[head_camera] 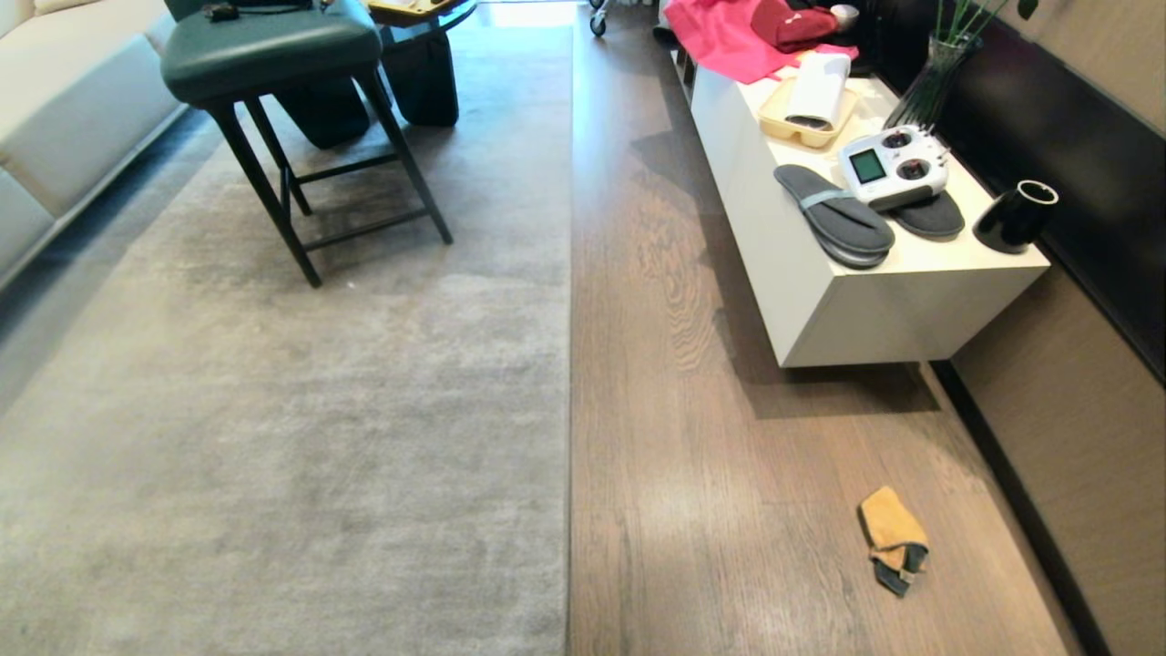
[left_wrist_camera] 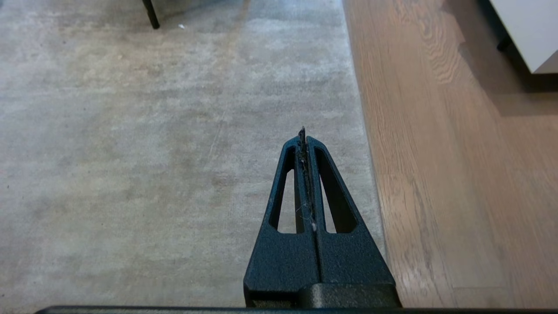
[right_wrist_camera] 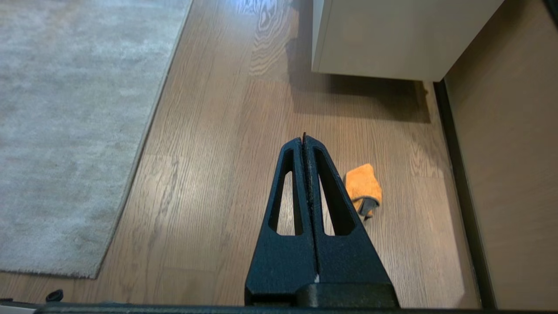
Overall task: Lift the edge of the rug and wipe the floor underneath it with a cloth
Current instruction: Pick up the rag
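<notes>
A large grey-beige rug (head_camera: pixel 273 410) lies flat, and its straight rug edge (head_camera: pixel 570 364) runs away from me down the middle of the head view. To its right lies the brown wood-grain floor (head_camera: pixel 729 510). On those planks, near the right wall, sits a crumpled orange-yellow cloth (head_camera: pixel 893 539) with a dark grey part. Neither arm shows in the head view. My left gripper (left_wrist_camera: pixel 302 133) hangs shut and empty above the rug (left_wrist_camera: pixel 152 152), close to the rug edge (left_wrist_camera: pixel 368 144). My right gripper (right_wrist_camera: pixel 304 137) hangs shut and empty above the floor (right_wrist_camera: pixel 209 174), with the cloth (right_wrist_camera: pixel 362 186) just beside its fingers and the rug's near corner (right_wrist_camera: pixel 93 274) further off.
A white low cabinet (head_camera: pixel 820 301) stands along the right wall with slippers (head_camera: pixel 833 219), a remote controller (head_camera: pixel 894 166), a black cup (head_camera: pixel 1014 217), a tray and pink fabric (head_camera: pixel 720 36). A dark stool (head_camera: pixel 273 55) stands on the rug. A pale sofa (head_camera: pixel 64 109) is at far left.
</notes>
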You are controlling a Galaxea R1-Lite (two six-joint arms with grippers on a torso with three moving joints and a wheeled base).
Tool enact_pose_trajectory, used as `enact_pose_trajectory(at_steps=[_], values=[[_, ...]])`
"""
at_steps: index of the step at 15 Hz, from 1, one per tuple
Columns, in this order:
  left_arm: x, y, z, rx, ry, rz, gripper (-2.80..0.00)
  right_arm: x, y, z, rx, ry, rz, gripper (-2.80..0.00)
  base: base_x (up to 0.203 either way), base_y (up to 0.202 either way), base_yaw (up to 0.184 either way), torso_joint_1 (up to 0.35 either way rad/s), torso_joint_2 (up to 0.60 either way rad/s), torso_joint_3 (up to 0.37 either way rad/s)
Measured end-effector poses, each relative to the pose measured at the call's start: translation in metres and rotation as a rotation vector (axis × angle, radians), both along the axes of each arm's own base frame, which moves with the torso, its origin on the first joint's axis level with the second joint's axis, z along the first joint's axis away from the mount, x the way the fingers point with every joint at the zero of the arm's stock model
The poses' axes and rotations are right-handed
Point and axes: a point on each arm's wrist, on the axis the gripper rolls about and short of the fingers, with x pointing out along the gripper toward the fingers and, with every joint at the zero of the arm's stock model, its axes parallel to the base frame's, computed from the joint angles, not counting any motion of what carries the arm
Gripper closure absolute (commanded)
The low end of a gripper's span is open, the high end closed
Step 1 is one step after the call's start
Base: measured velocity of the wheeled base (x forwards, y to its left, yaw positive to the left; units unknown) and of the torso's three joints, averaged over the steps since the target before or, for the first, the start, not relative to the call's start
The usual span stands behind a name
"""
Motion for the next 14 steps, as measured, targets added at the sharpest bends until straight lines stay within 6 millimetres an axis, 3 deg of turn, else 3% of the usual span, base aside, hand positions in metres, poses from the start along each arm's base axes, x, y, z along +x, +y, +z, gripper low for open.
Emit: enact_pose_trajectory(at_steps=[14], values=[[0.0000,0.0000,0.0001,0.001,-0.001,0.000,0.00,0.0000,0.0000,0.0000,0.000,0.000,0.000,0.00,0.000,0.000,0.000,0.003,0.00,-0.197]])
